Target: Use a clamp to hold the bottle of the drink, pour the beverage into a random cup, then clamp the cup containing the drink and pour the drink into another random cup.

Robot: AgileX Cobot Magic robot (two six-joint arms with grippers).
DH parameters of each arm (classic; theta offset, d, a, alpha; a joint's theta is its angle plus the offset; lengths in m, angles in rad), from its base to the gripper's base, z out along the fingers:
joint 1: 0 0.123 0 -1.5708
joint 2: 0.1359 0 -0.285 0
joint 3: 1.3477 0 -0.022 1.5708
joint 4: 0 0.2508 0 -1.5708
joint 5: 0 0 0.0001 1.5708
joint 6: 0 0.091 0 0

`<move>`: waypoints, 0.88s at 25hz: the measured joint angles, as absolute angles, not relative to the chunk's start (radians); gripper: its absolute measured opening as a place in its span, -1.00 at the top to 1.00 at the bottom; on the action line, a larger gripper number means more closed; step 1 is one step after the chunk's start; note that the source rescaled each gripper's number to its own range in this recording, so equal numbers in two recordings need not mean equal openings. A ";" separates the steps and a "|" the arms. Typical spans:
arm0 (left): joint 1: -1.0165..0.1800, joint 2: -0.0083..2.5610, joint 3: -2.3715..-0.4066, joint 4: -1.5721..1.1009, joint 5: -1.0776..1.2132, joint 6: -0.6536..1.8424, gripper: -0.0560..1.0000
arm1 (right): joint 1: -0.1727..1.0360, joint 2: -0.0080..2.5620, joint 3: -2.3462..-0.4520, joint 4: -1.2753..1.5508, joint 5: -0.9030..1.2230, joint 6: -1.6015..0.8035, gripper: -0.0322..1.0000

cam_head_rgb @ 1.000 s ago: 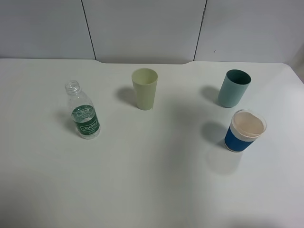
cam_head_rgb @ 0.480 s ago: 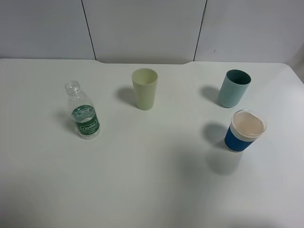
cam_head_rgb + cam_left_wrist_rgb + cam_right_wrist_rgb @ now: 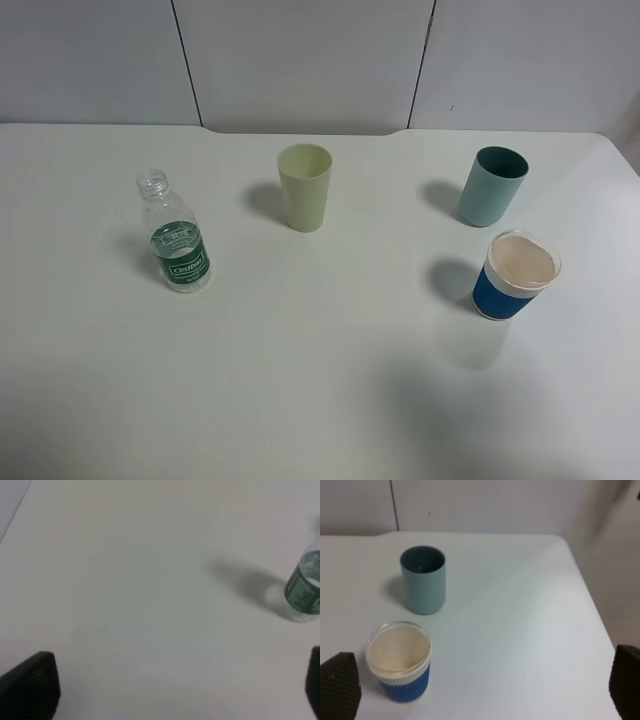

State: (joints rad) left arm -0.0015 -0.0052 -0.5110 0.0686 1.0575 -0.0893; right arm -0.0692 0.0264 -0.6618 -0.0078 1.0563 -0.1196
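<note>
The clear bottle [image 3: 178, 245] with a green label and no cap stands upright at the table's left. Its lower part also shows in the left wrist view [image 3: 305, 590]. I cannot make out the liquid in it. The pale yellow-green cup [image 3: 305, 187] stands upright at the back middle. Neither gripper shows in the exterior high view. My left gripper [image 3: 172, 687] is open and empty, well short of the bottle. My right gripper [image 3: 480, 690] is open and empty, with its black fingertips [image 3: 337, 685] at the view's corners.
A teal tumbler [image 3: 492, 187] stands at the back right and shows in the right wrist view [image 3: 423, 580]. A white cup with a blue band [image 3: 515, 277] stands in front of it [image 3: 400, 662]. The white table [image 3: 330, 360] runs on well to the right of these cups.
No object has moved. A faint shadow on the table's front right has shifted and grown.
</note>
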 joint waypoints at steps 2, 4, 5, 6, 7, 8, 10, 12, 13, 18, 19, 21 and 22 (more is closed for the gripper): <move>-0.002 -0.005 -0.511 0.069 1.058 -0.089 -1.00 | -0.069 -0.003 -0.638 0.013 1.055 -0.136 -1.00; -0.002 -0.005 -0.511 0.069 1.058 -0.089 -1.00 | -0.069 -0.003 -0.624 0.023 1.056 -0.143 -1.00; -0.002 -0.005 -0.511 0.069 1.058 -0.089 -1.00 | -0.069 -0.003 -0.608 0.027 1.056 -0.145 -1.00; -0.002 -0.005 -0.511 0.069 1.058 -0.089 -1.00 | -0.069 -0.003 -0.593 0.027 1.055 -0.146 -1.00; -0.002 -0.005 -0.511 0.069 1.058 -0.089 -1.00 | -0.069 -0.003 -0.577 0.027 1.055 -0.146 -1.00; -0.002 -0.005 -0.511 0.069 1.058 -0.089 -1.00 | -0.069 -0.003 -0.577 0.027 1.055 -0.146 -1.00; -0.002 -0.005 -0.511 0.070 1.058 -0.089 -1.00 | -0.069 -0.003 -0.558 0.029 1.054 -0.147 -1.00; -0.002 -0.005 -0.511 0.070 1.058 -0.089 -1.00 | -0.069 -0.003 -0.531 0.033 1.057 -0.147 -1.00; -0.002 -0.005 -0.511 0.070 1.058 -0.089 -1.00 | -0.069 -0.003 -0.505 0.037 1.074 -0.147 -1.00; -0.002 -0.005 -0.511 0.070 1.058 -0.089 -1.00 | -0.069 -0.003 -0.501 0.044 1.075 -0.144 -1.00; -0.002 -0.005 -0.511 0.070 1.058 -0.089 -1.00 | -0.069 -0.003 -0.501 0.044 1.075 -0.144 -1.00; -0.002 -0.005 -0.511 0.070 1.058 -0.089 -1.00 | -0.069 -0.003 -0.501 0.044 1.075 -0.144 -1.00; -0.002 -0.005 -0.511 0.070 1.058 -0.089 -1.00 | -0.069 -0.003 -0.501 0.044 1.075 -0.144 -1.00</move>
